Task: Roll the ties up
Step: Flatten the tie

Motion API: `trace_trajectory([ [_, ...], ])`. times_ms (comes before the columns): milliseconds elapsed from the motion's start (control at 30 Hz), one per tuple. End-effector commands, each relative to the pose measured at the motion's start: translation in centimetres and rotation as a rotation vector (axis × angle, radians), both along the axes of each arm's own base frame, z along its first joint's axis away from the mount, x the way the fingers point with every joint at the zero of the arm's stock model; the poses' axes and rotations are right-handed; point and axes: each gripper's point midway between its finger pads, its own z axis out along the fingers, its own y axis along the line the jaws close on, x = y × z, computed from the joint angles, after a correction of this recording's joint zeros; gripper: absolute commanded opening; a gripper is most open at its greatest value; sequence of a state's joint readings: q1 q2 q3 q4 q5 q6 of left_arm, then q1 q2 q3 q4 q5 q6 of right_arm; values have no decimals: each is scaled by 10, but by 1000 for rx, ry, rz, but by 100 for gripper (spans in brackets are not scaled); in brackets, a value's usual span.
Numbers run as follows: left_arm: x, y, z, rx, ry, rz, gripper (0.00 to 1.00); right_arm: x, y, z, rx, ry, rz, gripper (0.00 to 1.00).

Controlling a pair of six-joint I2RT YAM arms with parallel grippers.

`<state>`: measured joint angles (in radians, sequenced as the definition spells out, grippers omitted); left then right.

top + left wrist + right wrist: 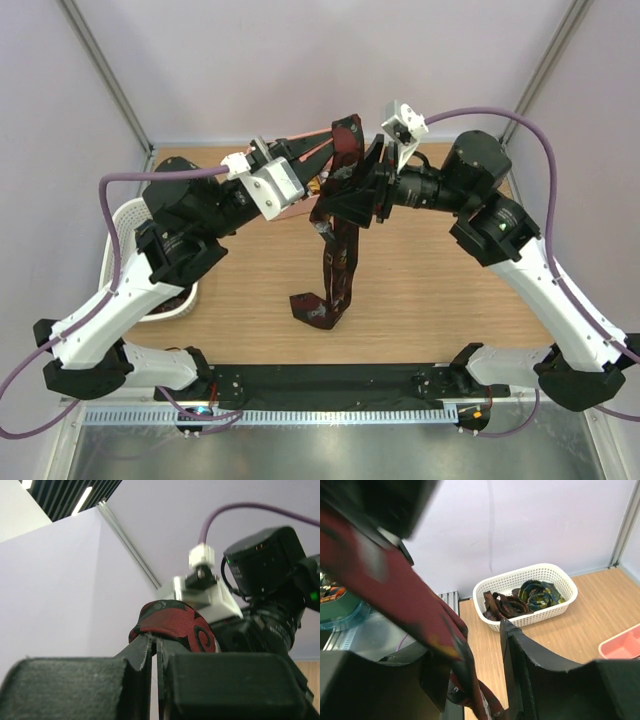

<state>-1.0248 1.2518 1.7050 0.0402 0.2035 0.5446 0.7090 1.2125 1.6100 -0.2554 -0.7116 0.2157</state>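
One tie (338, 250) in play. Far left, white basket (112, 240) with more ties (520, 600) inside. Left gripper (155, 641): jaws clamped on the tie's top end, up high. Tie hangs from there down to the counter (450, 290), tail folded on the wood. Right gripper (476, 666): jaws apart, tie running between them, no clear pinch. Risk: if the right jaws close off-centre or tug sideways, fabric could twist or slip out of the left pinch, giving a loose, crooked roll.
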Motion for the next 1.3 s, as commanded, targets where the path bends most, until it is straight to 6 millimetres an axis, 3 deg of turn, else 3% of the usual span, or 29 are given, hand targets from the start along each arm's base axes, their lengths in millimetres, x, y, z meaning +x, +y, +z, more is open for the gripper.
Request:
trace_trajectory([
  [0,-8,21,46,-152,-33,-1,0,-2,9,-5,32,8,34,48],
  [167,-10,27,65,-211,-28,-10,0,0,30,-34,-7,49,54,39],
  [367,-9,36,82,-253,-35,19,0,-2,51,-105,-99,123,52,36],
  [400,-5,38,83,-261,-28,40,0,-3,53,-133,-138,163,47,35],
  [467,-1,37,84,-260,-24,57,0,-2,53,-148,-134,166,32,34],
  [500,-2,40,87,-263,-29,61,0,-5,53,-173,-157,207,27,34],
  [567,-1,40,88,-265,-30,64,0,-4,53,-185,-151,215,11,34],
  [600,-3,42,91,-273,-35,64,0,-7,52,-203,-173,249,13,34],
  [700,0,46,97,-288,-36,85,0,-12,50,-221,-197,267,11,36],
  [767,1,45,95,-272,-36,95,0,-12,46,-223,-198,265,-4,39],
  [800,2,46,93,-269,-33,102,0,-15,41,-213,-182,247,-11,41],
  [867,7,41,82,-245,-22,110,0,-16,30,-209,-206,225,-47,54],
  [900,5,45,81,-247,-30,120,0,-16,20,-192,-184,193,-84,57],
  [967,12,42,69,-232,-18,140,0,-18,6,-189,-211,164,-120,64],
  [1033,15,42,63,-217,-15,155,0,-19,-9,-171,-185,114,-168,70],
  [1133,14,42,58,-209,-13,147,0,-20,-26,-156,-181,82,-227,71],
  [1267,6,41,57,-208,-7,101,0,-9,-37,-140,-200,63,-306,56],
])
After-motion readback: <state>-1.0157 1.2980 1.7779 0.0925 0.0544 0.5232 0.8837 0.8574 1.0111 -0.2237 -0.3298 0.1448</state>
